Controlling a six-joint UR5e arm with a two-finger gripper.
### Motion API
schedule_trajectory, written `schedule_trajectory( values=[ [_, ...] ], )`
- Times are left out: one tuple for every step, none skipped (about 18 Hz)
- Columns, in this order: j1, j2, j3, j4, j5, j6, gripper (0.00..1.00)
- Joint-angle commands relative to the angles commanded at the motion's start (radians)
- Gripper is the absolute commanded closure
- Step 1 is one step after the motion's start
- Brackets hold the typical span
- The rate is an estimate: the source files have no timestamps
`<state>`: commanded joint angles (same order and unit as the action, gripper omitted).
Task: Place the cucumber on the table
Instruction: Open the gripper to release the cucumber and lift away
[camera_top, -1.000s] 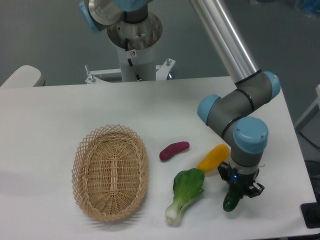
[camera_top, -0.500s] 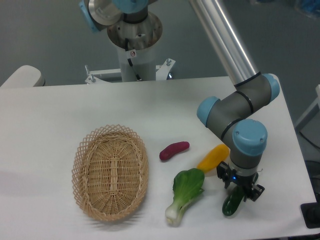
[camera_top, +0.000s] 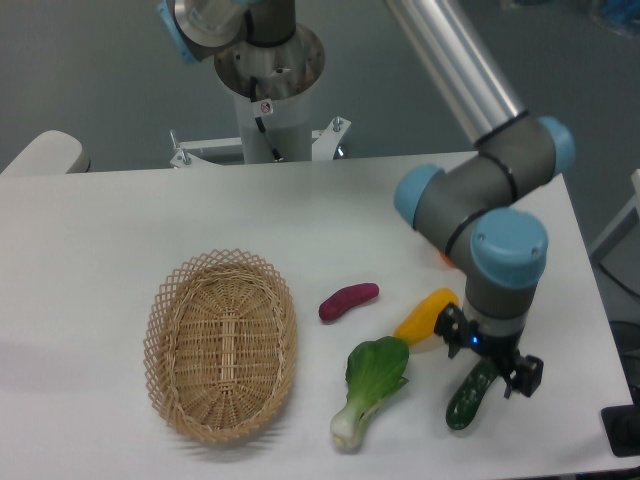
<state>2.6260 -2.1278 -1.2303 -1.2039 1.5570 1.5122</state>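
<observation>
The dark green cucumber (camera_top: 465, 399) lies on the white table (camera_top: 120, 230) near the front right edge, its upper end under the gripper. My gripper (camera_top: 489, 353) points down over that end with its fingers spread wide, one on each side and clear of the cucumber. It is open and holds nothing.
A yellow oblong vegetable (camera_top: 424, 316) lies just left of the gripper. A bok choy (camera_top: 372, 385) lies left of the cucumber and a purple sweet potato (camera_top: 348, 300) further left. An oval wicker basket (camera_top: 220, 345) stands at the front left. The robot base (camera_top: 268, 95) is at the back.
The gripper's fingers have spread apart and let go of the cucumber, which now rests on the table. The wrist has shifted slightly right.
</observation>
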Motion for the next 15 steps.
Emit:
schedule_trajectory(
  values=[
    [0.032,0.017,-0.003,-0.025,0.0,0.026,0.01],
    [0.06,0.032,-0.005,-0.052,-0.002,0.06,0.01],
    [0.078,0.038,-0.003,-0.072,0.0,0.103,0.01],
    [0.094,0.046,-0.003,-0.084,0.0,0.141,0.01],
    [0.109,0.049,-0.005,-0.091,0.002,0.169,0.01],
    [0.12,0.052,-0.003,-0.091,0.002,0.189,0.01],
    [0.127,0.055,-0.005,-0.091,0.002,0.204,0.01],
    [0.132,0.055,-0.008,-0.091,0.002,0.209,0.01],
    [0.132,0.055,-0.008,-0.091,0.002,0.209,0.01],
    [0.132,0.055,-0.008,-0.091,0.002,0.209,0.01],
    [0.135,0.057,-0.008,-0.091,0.002,0.209,0.01],
    [0.137,0.057,-0.006,-0.091,0.002,0.21,0.01],
    [0.137,0.057,-0.006,-0.091,0.002,0.21,0.01],
    [0.137,0.057,-0.006,-0.091,0.002,0.21,0.01],
    [0.137,0.057,-0.008,-0.091,0.002,0.21,0.01]
  ],
)
